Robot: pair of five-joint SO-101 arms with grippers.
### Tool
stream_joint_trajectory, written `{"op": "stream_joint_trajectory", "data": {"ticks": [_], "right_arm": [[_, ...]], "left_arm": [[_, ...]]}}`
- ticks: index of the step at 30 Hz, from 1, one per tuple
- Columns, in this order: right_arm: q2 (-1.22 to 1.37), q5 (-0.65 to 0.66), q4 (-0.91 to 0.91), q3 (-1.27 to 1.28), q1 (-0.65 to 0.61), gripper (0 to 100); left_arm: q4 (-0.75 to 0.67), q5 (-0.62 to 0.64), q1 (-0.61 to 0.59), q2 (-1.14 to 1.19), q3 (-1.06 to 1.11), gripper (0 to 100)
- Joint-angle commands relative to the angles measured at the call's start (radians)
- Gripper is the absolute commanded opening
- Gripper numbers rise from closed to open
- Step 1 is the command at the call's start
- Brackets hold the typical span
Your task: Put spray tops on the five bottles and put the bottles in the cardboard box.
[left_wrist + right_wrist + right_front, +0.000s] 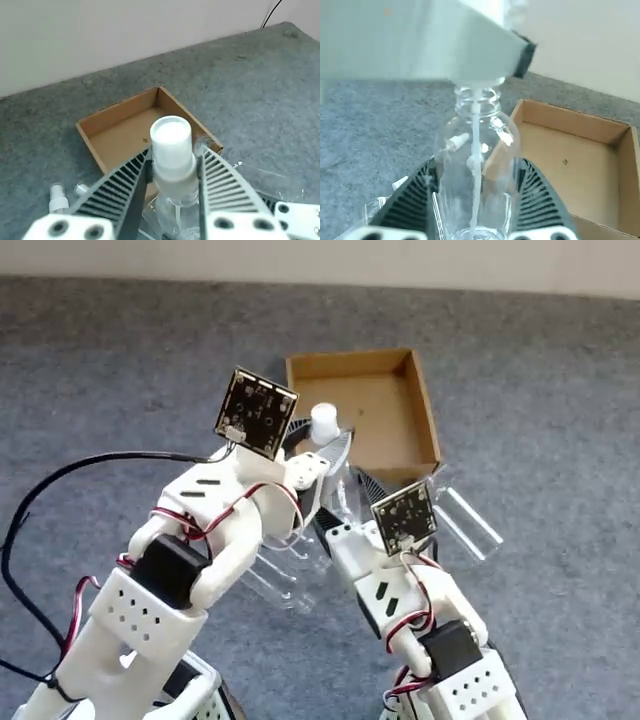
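My left gripper (pixel 172 161) is partly open around a white spray top (pixel 171 145) and holds it upright over the neck of a clear bottle (pixel 475 150). The top's dip tube (pixel 474 170) hangs down inside the bottle. My right gripper (pixel 475 180) is shut on that bottle's body and keeps it upright just in front of the cardboard box (pixel 385 420). In the high view the spray top (pixel 323 423) sits above the bottle (pixel 345 488) at the box's near left corner. The box (pixel 120 137) has nothing in it.
Clear bottles lie on the grey carpet: one to the right of the right arm (pixel 468 522), others under the left arm (pixel 280 580). Two loose spray tops (pixel 59 197) lie left of the box. A black cable (pixel 40 500) runs on the left.
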Motion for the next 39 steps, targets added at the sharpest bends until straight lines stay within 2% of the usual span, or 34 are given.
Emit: {"op": "stream_joint_trajectory", "data": {"ticks": [1, 4, 7, 9, 14, 20, 34, 39], "right_arm": [[-0.013, -0.005, -0.024, -0.018, -0.001, 1.1], [-0.012, -0.005, -0.024, -0.015, -0.001, 1.1], [-0.012, -0.005, -0.024, -0.010, -0.001, 1.0], [-0.012, -0.005, -0.022, -0.010, -0.001, 0.5], [-0.012, -0.005, -0.022, -0.010, -0.001, 0.5], [-0.012, -0.005, -0.022, -0.010, -0.001, 0.5], [-0.013, -0.005, -0.022, -0.015, -0.001, 0.5], [-0.013, -0.005, -0.022, -0.013, -0.001, 0.5]], "left_arm": [[0.058, 0.008, 0.015, -0.019, -0.096, 19], [0.143, 0.006, 0.013, -0.018, -0.188, 25], [0.181, -0.009, 0.008, -0.018, -0.275, 24], [0.184, -0.063, 0.002, -0.012, -0.321, 24], [0.143, -0.123, -0.087, 0.024, -0.321, 15], [0.144, -0.157, -0.085, 0.099, -0.314, 15], [0.184, -0.158, 0.045, 0.153, -0.229, 15], [0.256, -0.158, 0.070, 0.159, -0.265, 15]]}}
